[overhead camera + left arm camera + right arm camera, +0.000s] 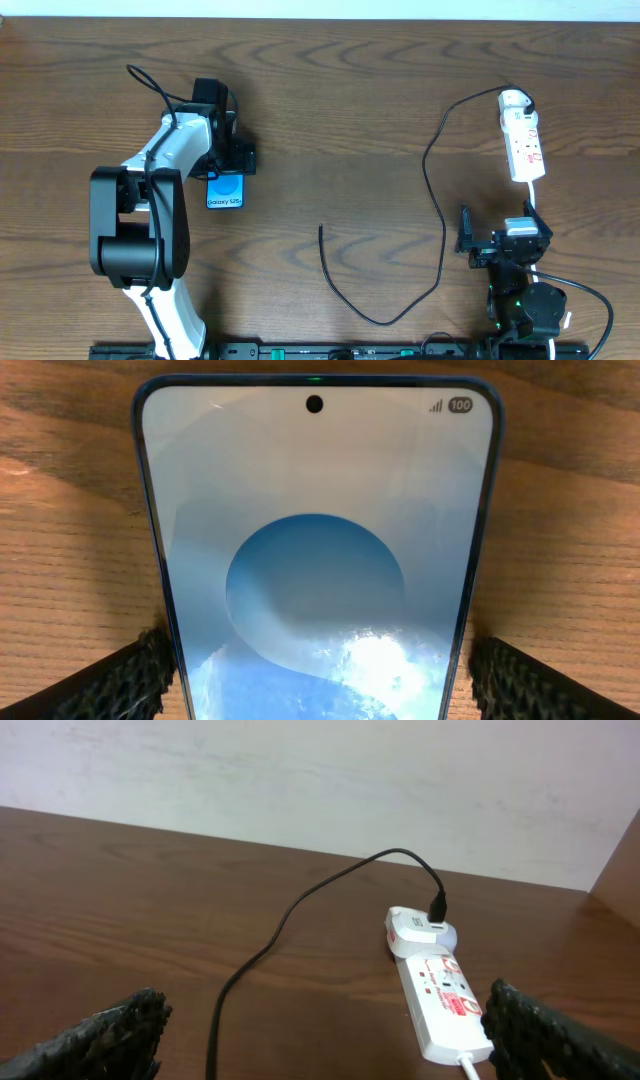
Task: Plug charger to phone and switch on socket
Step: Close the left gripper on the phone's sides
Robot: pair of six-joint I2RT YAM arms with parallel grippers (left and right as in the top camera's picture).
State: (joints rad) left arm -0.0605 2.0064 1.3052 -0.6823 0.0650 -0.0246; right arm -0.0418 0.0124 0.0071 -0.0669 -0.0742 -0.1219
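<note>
The phone, its blue screen lit, lies flat on the wooden table. My left gripper is open around its two long edges; in the left wrist view the phone fills the gap between the fingers. The charger cable runs from the socket at the far right, loops down, and ends in a free tip mid-table. Its plug sits in the socket's far end. My right gripper is open and empty, just in front of the socket.
A white cord leaves the socket's near end toward my right arm. A pale wall runs behind the table's far edge. The cable crosses the table between the two arms.
</note>
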